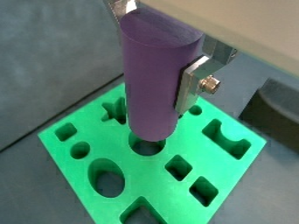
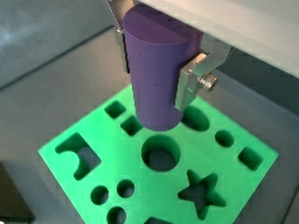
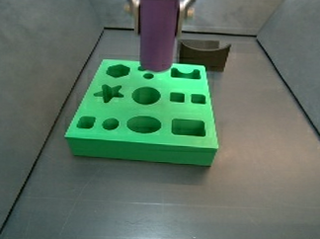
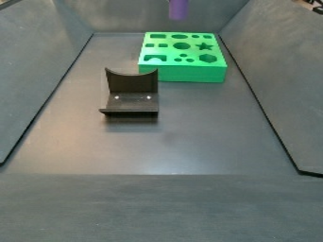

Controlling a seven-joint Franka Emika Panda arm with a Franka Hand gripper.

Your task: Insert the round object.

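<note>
My gripper (image 1: 160, 80) is shut on the round object, a tall muted-purple cylinder peg (image 1: 152, 87), and holds it upright between the silver fingers (image 1: 193, 86). The gripper (image 2: 159, 77) and peg (image 2: 156, 79) show the same way in both wrist views. The peg hangs above the green board (image 1: 70, 153), its lower end just over a large round hole (image 1: 147, 147), not touching the board. That hole (image 2: 162, 157) lies open below the peg. In a side view the peg (image 3: 156, 32) hangs over the back of the board (image 3: 143, 139). Another side view shows only the peg's lower end (image 4: 179, 8) above the board (image 4: 190, 68).
The board has several other cut-outs, among them a star (image 2: 201, 191), an oval (image 1: 107, 180) and squares (image 1: 179, 166). The dark fixture with a curved notch (image 4: 130, 95) stands on the floor apart from the board, behind it in a side view (image 3: 202, 54). Grey walls enclose the floor.
</note>
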